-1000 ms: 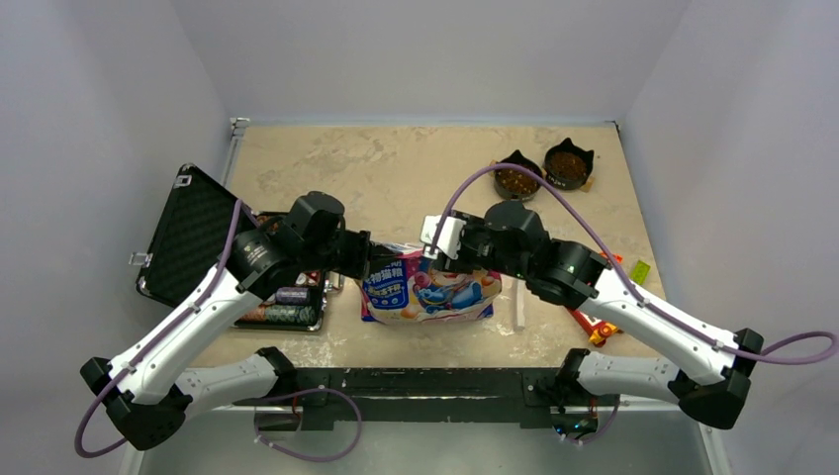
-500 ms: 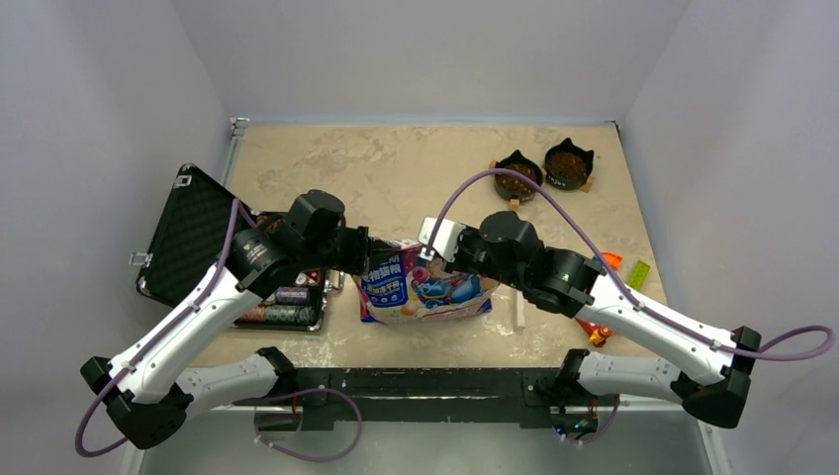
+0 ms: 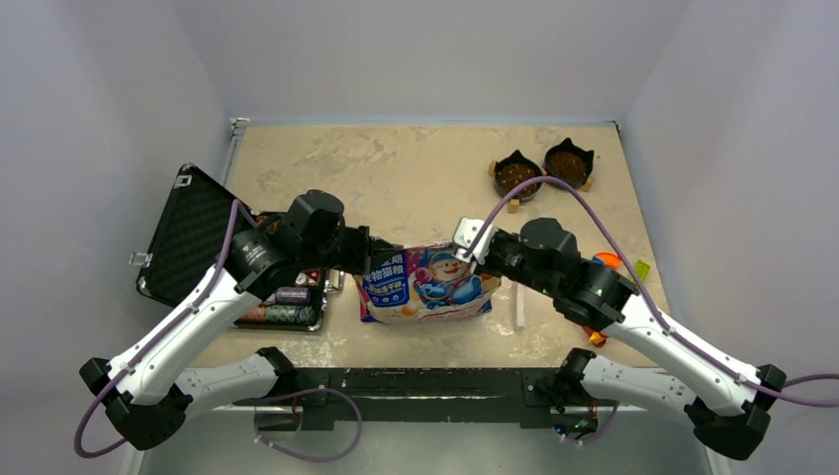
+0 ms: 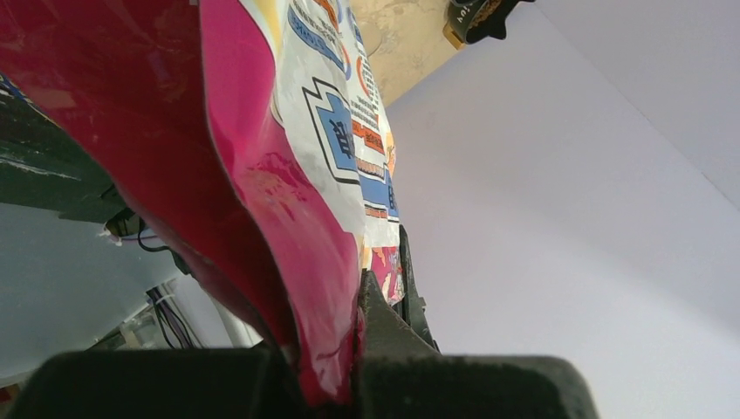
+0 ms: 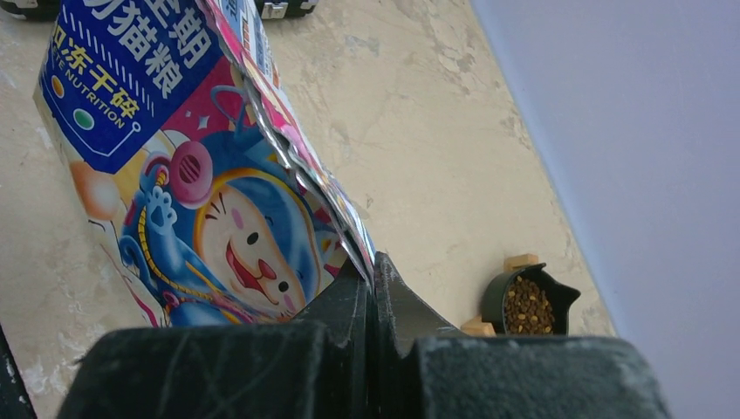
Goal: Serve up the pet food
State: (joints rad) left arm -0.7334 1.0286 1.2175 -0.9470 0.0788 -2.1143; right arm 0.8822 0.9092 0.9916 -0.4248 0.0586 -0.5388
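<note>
Right gripper [image 5: 373, 271] pinches the food bag right of its middle, left gripper [image 4: 358, 301] its left end. We see its long axis left-right, bowls [image 3: 516, 176] upper right, closer to the right gripper.

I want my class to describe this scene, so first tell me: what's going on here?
Both arms are holding the pet food bag by its top edge, in the middle of the table. The left fingers pinch one upper corner and the right fingers the top edge short of the other, both shut on the foil. Two dark bowls at the far right already hold brown kibble. An open black case lies to the left.
</note>
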